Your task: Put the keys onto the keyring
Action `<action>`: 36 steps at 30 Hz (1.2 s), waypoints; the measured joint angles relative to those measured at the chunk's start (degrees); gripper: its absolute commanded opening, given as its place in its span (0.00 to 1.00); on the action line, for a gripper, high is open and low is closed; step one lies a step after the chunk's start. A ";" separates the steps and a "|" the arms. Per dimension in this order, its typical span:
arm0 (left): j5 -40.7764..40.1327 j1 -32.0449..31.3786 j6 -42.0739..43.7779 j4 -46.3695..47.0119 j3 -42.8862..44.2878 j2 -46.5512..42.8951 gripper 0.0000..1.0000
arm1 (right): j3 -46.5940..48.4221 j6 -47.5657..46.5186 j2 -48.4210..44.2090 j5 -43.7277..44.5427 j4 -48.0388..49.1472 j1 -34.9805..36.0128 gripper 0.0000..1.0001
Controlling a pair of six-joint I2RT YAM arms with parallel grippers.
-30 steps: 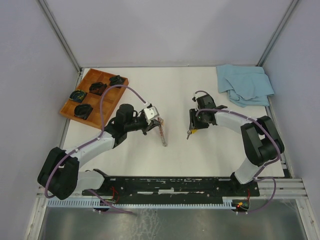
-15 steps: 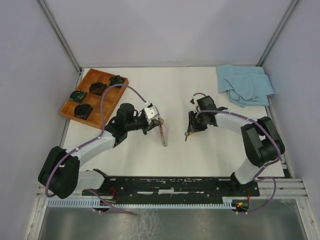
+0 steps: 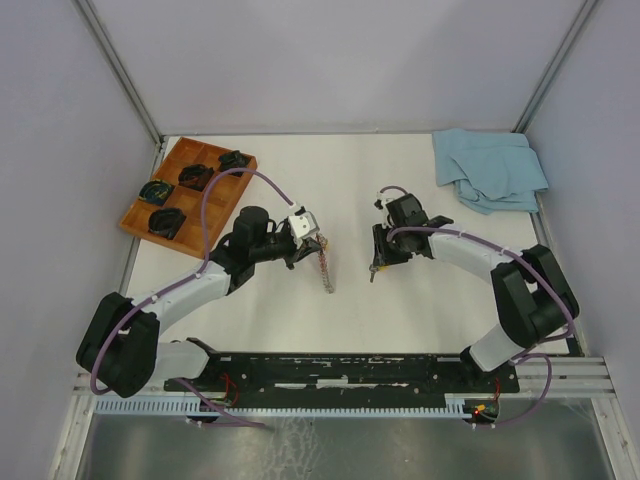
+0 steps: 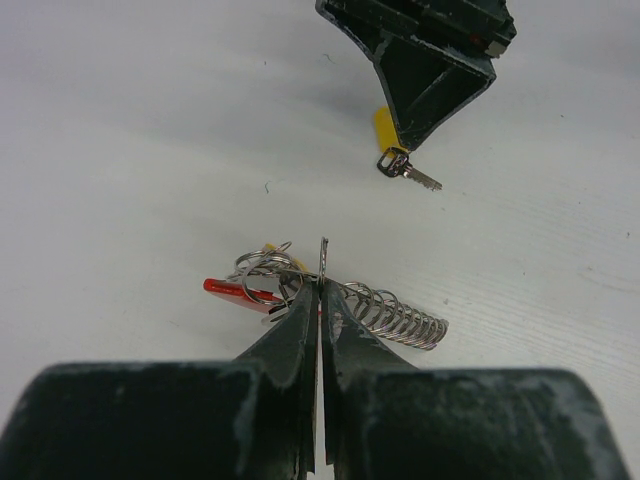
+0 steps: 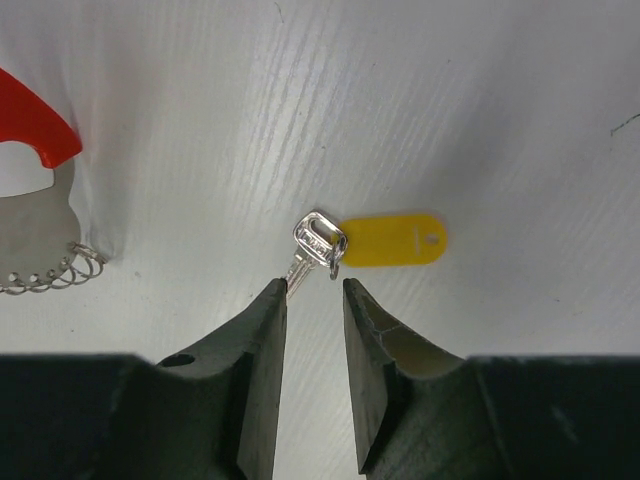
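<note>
Robotics lab, enclosed test cell. Plain pale panels (image 3: pixel 330 60) are walling in a white table (image 3: pixel 420 310) on three sides, with metal struts (image 3: pixel 121 70) running up the corners. A left arm (image 3: pixel 190 290) and a right arm (image 3: pixel 470 245), both trailing purple cables (image 3: pixel 208 215), are sitting bolted to a black base plate (image 3: pixel 340 365) at the near edge, beside an aluminium rail (image 3: pixel 590 372).

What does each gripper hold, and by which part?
Left gripper pinches the thin silver keyring by its wire loop. Right gripper is open above the small silver key, holding nothing.
</note>
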 measured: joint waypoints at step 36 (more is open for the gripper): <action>0.15 0.00 0.02 -0.87 0.96 0.76 0.03 | 1.27 1.31 5.11 9.14 -1.90 4.50 0.16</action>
